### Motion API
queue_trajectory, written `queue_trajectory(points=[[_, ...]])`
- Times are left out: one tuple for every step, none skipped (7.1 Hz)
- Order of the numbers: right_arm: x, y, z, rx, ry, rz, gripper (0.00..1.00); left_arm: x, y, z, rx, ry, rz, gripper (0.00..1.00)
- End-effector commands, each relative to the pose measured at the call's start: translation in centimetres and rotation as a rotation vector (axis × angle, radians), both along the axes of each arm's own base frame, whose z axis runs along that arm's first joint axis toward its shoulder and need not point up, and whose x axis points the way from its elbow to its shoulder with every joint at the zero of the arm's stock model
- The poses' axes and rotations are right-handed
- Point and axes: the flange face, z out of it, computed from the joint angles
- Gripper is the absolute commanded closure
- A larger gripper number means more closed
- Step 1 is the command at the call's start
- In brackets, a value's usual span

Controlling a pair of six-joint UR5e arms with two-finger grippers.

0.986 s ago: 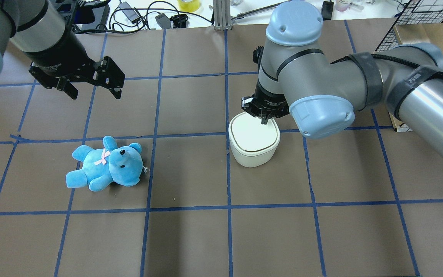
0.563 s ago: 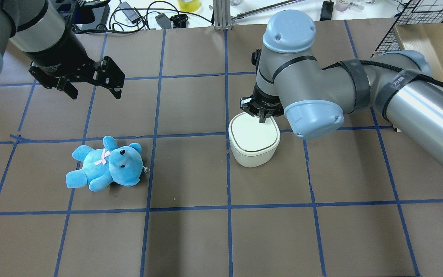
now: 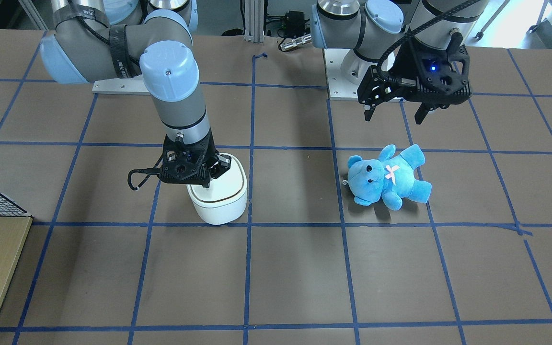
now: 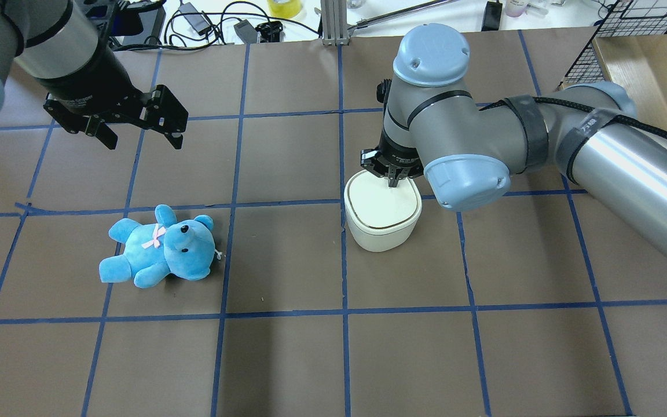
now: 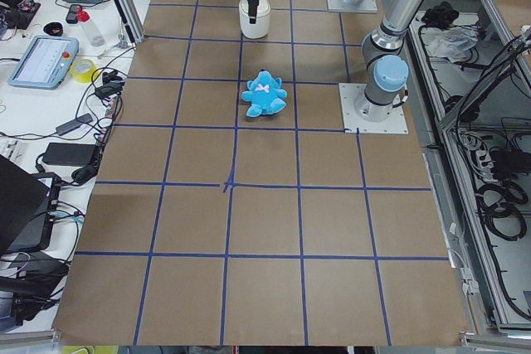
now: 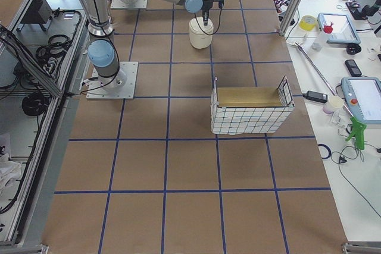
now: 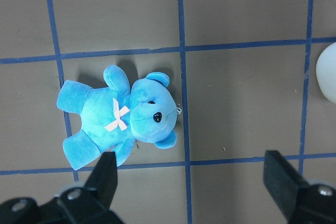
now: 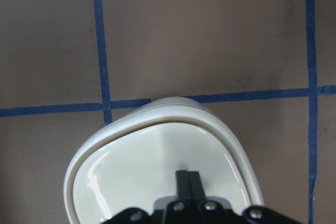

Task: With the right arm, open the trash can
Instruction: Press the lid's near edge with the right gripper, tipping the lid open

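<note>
- Right gripper [image 4: 392, 178]: its two fingers are pressed together with nothing between them. They point straight down over the lid [image 8: 157, 166] of the trash can [image 4: 383, 223]
- The fingertips [image 8: 187, 178] sit near the lid's edge on the side away from the robot. They look to be on the lid or just above it, but I cannot tell whether they touch
- Left gripper [image 4: 143, 139]: fingers spread wide and holding nothing. It hangs above the table [image 4: 287, 359], well apart from the trash can and on the robot's left
- The left wrist view looks straight down on a blue teddy [image 7: 121, 119], which lies between the fingers' line of sight. The teddy is flat on its back on the table, untouched
- The trash can stands upright near the middle of the table. Its far edge sits over a blue tape line [image 8: 236, 97], just beside a crossing of the grid
- The teddy is the nearest other thing. It lies well apart from the trash can, on the robot's left
- A wire basket [image 6: 250, 114] stands well apart on the robot's right, near the table's end
- The trash can's lid lies flat and closed, with a thin dark seam running all round, so the inside is hidden
- The basket is open at the top and shows a brown floor
</note>
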Motion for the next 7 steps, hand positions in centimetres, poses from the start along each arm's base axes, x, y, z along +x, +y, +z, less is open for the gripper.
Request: queue_trajectory(points=[[-0.2,1.2,-1.8,0.044,0.002,0.003,1.0,0.0,0.0,0.0,0.0,0.0,0.0,0.0],[-0.4,1.5,-2.6,0.051,0.004,0.002,1.0,0.0,0.0,0.0,0.0,0.0,0.0,0.0],[-0.4,1.2,-1.7,0.033,0.008,0.001,1.0,0.0,0.0,0.0,0.0,0.0,0.0,0.0],[-0.4,1.0,0.4,0.025,0.002,-0.006,1.0,0.0,0.0,0.0,0.0,0.0,0.0,0.0],[-0.3,0.8,3.1,0.049,0.007,-0.006,1.0,0.0,0.0,0.0,0.002,0.0,0.0,0.0],[-0.2,0.3,5.9,0.083,0.015,-0.006,1.0,0.0,0.0,0.0,0.0,0.0,0.0,0.0],[-0.1,0.0,7.5,0.097,0.019,-0.006,1.0,0.0,0.0,0.0,0.0,0.0,0.0,0.0]])
